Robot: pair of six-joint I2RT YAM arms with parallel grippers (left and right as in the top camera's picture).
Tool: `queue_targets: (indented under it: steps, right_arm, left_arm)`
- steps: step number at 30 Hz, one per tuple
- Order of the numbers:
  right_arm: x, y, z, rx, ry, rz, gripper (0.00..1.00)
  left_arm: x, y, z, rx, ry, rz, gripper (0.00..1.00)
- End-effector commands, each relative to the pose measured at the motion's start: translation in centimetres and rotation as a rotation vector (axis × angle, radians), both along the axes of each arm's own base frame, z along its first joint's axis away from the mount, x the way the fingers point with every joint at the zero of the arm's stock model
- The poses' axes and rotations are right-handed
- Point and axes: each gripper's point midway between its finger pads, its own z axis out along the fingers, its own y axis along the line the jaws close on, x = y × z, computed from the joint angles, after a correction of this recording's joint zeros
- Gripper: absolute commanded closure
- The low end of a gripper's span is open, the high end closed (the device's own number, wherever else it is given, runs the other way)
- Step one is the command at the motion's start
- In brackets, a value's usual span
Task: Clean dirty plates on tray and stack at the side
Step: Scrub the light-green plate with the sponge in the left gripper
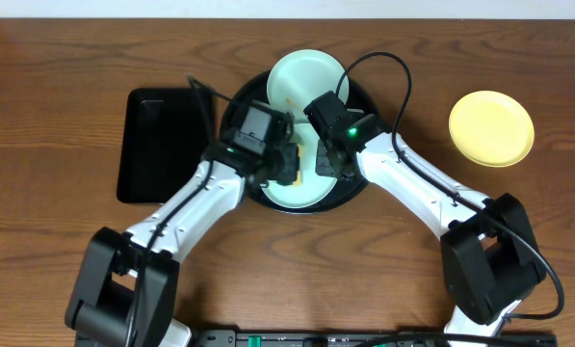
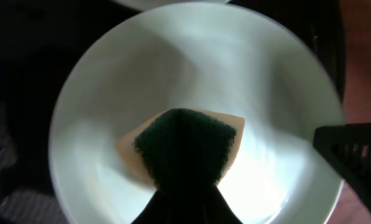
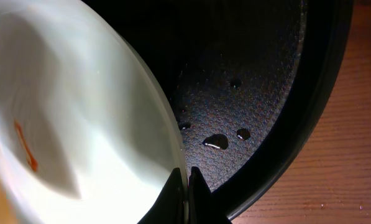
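On the left of the counter (image 1: 56, 96) lies a small black tray (image 1: 157, 145). Next comes the left hand (image 1: 281, 164). It is closed on a sponge (image 2: 185, 146) and presses it onto a blue plate (image 2: 235, 74). That plate sits in the big round tray (image 3: 309, 124). The right hand (image 3: 186, 190) pinches the plate's rim to hold it steady. An orange smudge (image 3: 25, 146) shows on the plate, so I think the scrubbing step is under way. Next, the sponge needs to rub over that smudge. Then the plate can go to the side. Another blue plate (image 1: 306, 75) waits in the tray behind. A yellow plate (image 1: 491, 127) lies on the counter, far right. I can read no words or labels anywhere.
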Motion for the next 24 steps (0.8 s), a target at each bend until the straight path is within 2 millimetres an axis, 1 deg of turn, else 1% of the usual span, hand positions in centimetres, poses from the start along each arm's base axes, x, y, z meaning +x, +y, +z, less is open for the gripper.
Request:
queue_targets:
  steps: [1,4,9,14,19,24]
  right_arm:
    - [0.3,-0.8,-0.5,-0.006,0.011,-0.025,0.99]
    - [0.2,-0.8,-0.5,-0.007,0.012,-0.025,0.99]
    - [0.2,-0.8,-0.5,-0.007,0.012,-0.025,0.99]
    - [0.3,-0.8,-0.5,-0.006,0.011,-0.025,0.99]
    - [0.3,-0.8,-0.5,-0.005,0.011,-0.025,0.99]
    - [0.3,-0.8,-0.5,-0.005,0.011,-0.025,0.99]
  left_arm:
    - [-0.1,0.6,-1.3,0.035,0.001,0.049,0.92]
    - [-0.1,0.6,-1.9,0.015,-0.008,0.068,0.92]
    - [-0.9,1.0,-3.3,0.018,0.003,0.071,0.92]
    - [-1.2,1.2,-3.7,0.025,0.013,0.071,0.92]
    - [-0.9,1.5,-3.9,0.038,-0.012,0.083,0.92]
    - [-1.2,1.6,-4.3,0.040,-0.008,0.083,0.92]
